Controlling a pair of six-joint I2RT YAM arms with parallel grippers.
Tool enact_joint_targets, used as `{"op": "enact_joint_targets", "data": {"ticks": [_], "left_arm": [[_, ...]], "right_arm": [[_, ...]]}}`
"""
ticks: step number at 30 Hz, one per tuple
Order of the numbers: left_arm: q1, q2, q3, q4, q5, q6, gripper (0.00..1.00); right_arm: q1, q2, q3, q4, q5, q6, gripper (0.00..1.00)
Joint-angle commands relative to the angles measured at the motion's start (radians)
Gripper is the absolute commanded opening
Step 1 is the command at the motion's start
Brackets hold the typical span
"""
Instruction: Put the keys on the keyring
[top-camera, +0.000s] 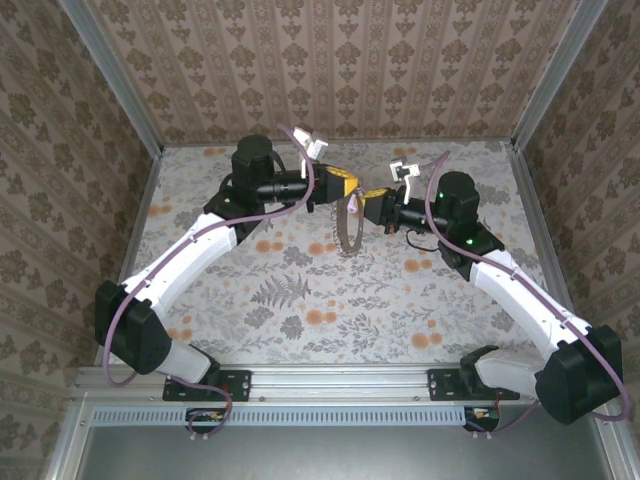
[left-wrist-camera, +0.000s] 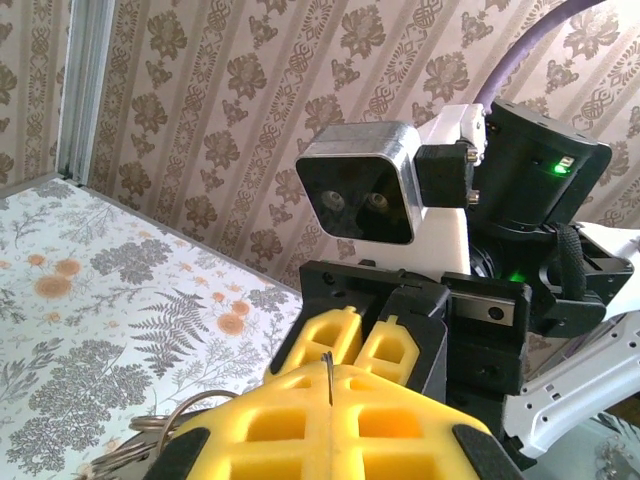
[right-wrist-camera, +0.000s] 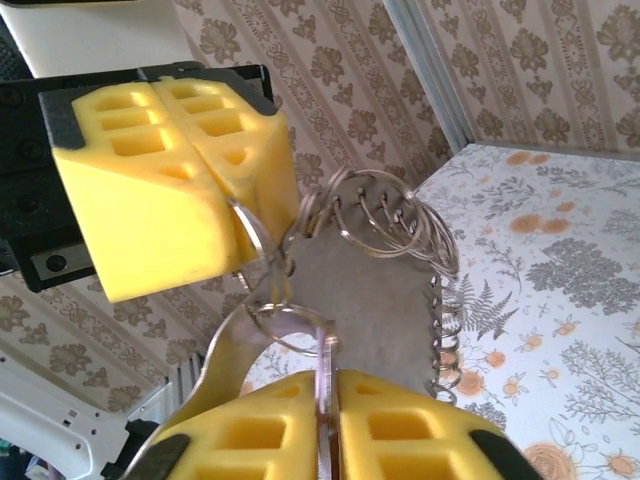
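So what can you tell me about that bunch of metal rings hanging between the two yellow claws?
The bunch of rings looks like thin, shiny silver wire loops strung along the edge of a flat, dull grey piece. It hangs above the flowered table, midway between the arms. The left gripper is shut on one ring at the top; the right gripper pinches a thin metal strip linked to a lower ring.

The bottom edge of the right wrist view cuts off the right tool (right-wrist-camera: 327, 392), and the thin metal piece (right-wrist-camera: 323, 355) pinched in it vanishes between the pads (right-wrist-camera: 400, 430), so its kind cannot be told. In the left wrist view the blurred keyring (left-wrist-camera: 150, 428) is partly hidden behind the left tool (left-wrist-camera: 330, 385) and cut by the frame; from above its rings are too small to tell apart.
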Motion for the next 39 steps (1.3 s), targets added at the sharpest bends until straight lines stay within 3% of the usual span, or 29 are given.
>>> {"op": "enact_joint_targets", "data": {"ticks": [1,5,10,11,13,15,23,39], "left_arm": [[-0.012,-0.047,-0.008,0.082,-0.001,-0.026,0.0],[-0.015,-0.047,-0.021,0.099,-0.008,-0.035,0.0],[-0.017,-0.047,-0.033,0.112,-0.014,-0.039,0.0],[-0.017,-0.047,-0.035,0.112,-0.015,-0.038,0.0],[-0.016,-0.048,-0.036,0.112,-0.018,-0.037,0.0],[-0.017,-0.047,-0.035,0.111,-0.016,-0.035,0.0],[-0.017,-0.044,-0.045,0.142,-0.003,-0.048,0.0],[-0.019,-0.044,-0.059,0.201,-0.013,-0.097,0.0]], "right_arm": [[0.025,0.019,0.042,-0.004,-0.015,-0.008,0.08],[0.043,0.033,0.052,-0.001,-0.019,-0.009,0.02],[0.044,0.029,0.048,-0.015,-0.001,-0.02,0.03],[0.042,0.023,0.045,-0.024,0.0,-0.022,0.09],[0.034,-0.001,0.035,-0.045,0.015,-0.028,0.33],[0.009,-0.04,0.011,-0.049,0.033,-0.022,0.42],[-0.072,-0.158,-0.011,-0.044,0.049,0.023,0.43],[-0.069,-0.032,0.049,0.174,0.01,0.183,0.42]]}}
